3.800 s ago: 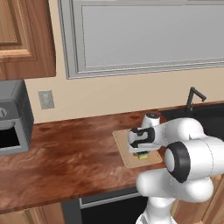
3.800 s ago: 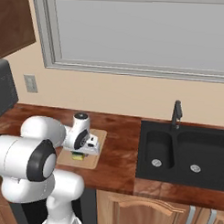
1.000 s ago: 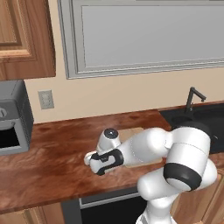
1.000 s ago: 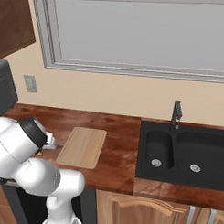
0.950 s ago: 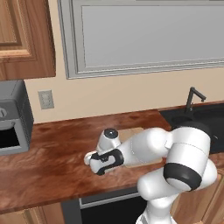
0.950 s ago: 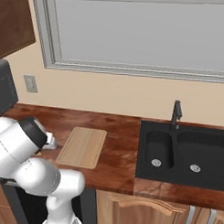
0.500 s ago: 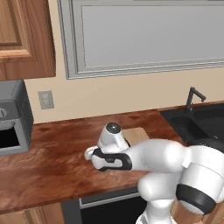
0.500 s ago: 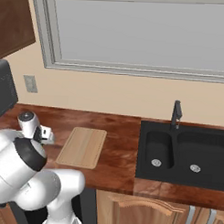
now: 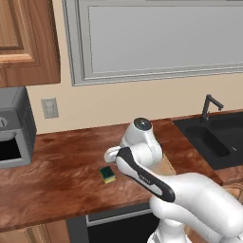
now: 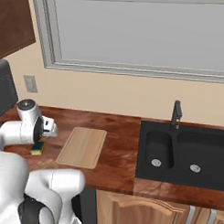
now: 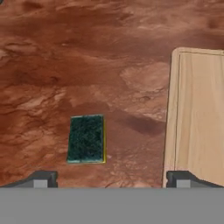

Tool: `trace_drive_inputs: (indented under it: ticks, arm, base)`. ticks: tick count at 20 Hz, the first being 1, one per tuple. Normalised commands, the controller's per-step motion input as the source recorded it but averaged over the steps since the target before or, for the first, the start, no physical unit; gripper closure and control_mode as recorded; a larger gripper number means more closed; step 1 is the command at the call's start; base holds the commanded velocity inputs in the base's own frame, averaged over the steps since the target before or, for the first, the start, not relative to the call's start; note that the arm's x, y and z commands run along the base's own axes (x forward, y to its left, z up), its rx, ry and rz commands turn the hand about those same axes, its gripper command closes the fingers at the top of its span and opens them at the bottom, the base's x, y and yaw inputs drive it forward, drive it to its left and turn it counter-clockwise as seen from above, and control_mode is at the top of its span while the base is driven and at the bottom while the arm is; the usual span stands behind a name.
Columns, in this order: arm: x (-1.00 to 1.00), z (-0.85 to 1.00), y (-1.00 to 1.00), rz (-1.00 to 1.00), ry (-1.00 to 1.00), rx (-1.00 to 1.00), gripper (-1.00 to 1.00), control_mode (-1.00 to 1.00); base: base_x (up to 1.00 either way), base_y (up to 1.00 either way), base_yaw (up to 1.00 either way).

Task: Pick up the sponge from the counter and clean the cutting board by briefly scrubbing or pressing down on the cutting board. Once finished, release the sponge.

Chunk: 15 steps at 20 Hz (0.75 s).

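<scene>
The sponge (image 11: pixel 86 138) lies flat on the counter (image 11: pixel 65 65), green side up, with nothing touching it. It rests just left of the cutting board (image 11: pixel 199 118), a small gap of counter between them. My gripper (image 11: pixel 111 178) hangs above the sponge, open, its fingertips (image 11: pixel 41 178) set wide apart and empty. From the left base view the sponge (image 9: pixel 107 174) sits near the counter's front, beside my arm, which covers most of the cutting board (image 9: pixel 167 166). In the right base view the sponge (image 10: pixel 37 149) peeks out under my hand, left of the cutting board (image 10: pixel 83 147).
A black sink (image 10: pixel 176 157) with a dark faucet (image 10: pixel 176 114) lies right of the board. A grey microwave (image 9: pixel 12 128) stands at the counter's far left. The counter's front edge runs close to the sponge.
My gripper has gone from shut to open and let go of the sponge, which now lies on the counter. The hand has lifted away from it.
</scene>
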Motion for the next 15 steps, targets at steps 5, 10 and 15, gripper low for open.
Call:
trace_drive_inputs:
  ticks: [5, 10, 15]
  arm:
    - [-0.31, 0.40, -0.74, 0.00, -0.01, 0.00, -1.00, -1.00]
    - [-0.19, 0.49, -0.75, 0.00, 0.00, 0.00, -1.00, -1.00]
    - [-0.31, 0.52, -0.49, 0.00, 0.00, 0.00, -1.00, -1.00]
  base:
    - [0.00, 0.00, 0.00]
    - [0.00, 0.00, 0.00]
    - [0.00, 0.00, 0.00]
